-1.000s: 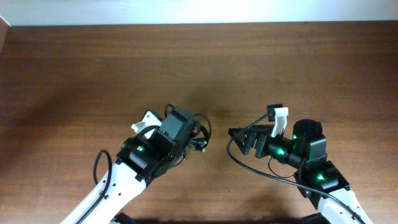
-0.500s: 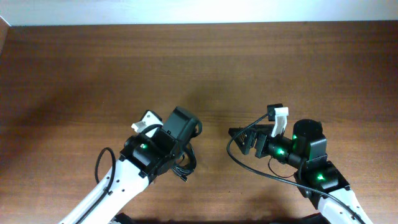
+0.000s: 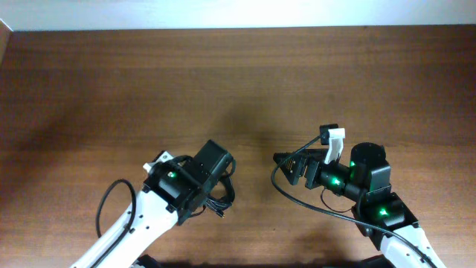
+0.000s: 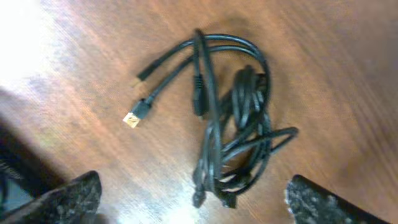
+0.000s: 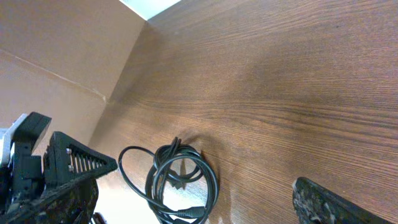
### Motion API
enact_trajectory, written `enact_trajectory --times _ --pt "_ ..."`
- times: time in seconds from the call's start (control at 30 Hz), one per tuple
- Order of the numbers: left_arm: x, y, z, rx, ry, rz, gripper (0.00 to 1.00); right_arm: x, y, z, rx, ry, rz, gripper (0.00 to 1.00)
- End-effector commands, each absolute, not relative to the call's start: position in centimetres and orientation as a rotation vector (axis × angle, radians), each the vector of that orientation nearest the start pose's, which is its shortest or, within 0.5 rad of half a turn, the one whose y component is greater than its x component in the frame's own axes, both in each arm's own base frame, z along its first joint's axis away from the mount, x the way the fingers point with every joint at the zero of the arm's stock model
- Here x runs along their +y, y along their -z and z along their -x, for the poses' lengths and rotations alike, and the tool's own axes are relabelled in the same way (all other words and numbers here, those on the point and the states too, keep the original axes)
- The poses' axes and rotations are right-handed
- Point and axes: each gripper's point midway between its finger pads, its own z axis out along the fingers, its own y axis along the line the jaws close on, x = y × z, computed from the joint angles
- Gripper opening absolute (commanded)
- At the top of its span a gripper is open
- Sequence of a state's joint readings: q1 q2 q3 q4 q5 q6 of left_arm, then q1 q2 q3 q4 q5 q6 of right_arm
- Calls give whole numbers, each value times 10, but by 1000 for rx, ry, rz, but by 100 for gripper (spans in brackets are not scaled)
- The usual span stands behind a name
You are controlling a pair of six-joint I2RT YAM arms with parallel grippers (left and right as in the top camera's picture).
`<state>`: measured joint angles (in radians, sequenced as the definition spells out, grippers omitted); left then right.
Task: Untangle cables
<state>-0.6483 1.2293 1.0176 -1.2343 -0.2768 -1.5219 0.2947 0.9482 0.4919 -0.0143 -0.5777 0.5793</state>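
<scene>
**Overhead view.** Two arms stand over one wooden table (image 3: 223, 74). The left gripper (image 3: 212, 164) points down at the table, and its body hides its own fingers. One cable bundle (image 3: 223, 199) shows as a few black strands at the near-right edge of that gripper. The right gripper (image 3: 291, 164) points toward the table's middle, well apart from the bundle. Compared with a second ago, the left gripper sits nearer the front edge. The strands have moved with it, from beside its far-right corner to its near-right side. The right arm is unchanged.

**Left wrist view.** The cable bundle (image 4: 233, 130) lies flat on the wood as a single knotted mass of thin black cord. How many separate cords it holds cannot be told. Two metal-tipped plugs (image 4: 132, 118) trail out to one side, and dark plug ends sit at the lower edge. The left gripper (image 4: 196, 202) has its two fingers (image 4: 68, 199) spread wide on either side of the bundle, touching nothing.

**Right wrist view.** The same bundle (image 5: 177, 180) of thin black cord lies on the table in loose round loops. The right gripper (image 5: 205, 174) holds its two fingers (image 5: 74, 165) far apart off to the side of the bundle and grips nothing.
</scene>
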Motion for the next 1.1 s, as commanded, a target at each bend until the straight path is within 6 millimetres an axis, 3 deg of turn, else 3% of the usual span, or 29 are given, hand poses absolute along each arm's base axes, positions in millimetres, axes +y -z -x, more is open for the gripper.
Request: enact_trajectory --times 0.0,0.5,0.67,1.07 --pt "-81 -132 -201 2541 -124 1202 98 181 -181 -265 2131 -1126 102 99" --pt "-75 -100 -206 2578 -386 1169 98 181 -181 -266 2132 -1126 102 99" --pt "-81 -99 -214 2558 -333 1172 96 181 -180 -266 2132 -1122 99 99" --pt "-80 -98 -206 2615 -364 1140 95 181 -179 -265 2140 -1121 96 99"
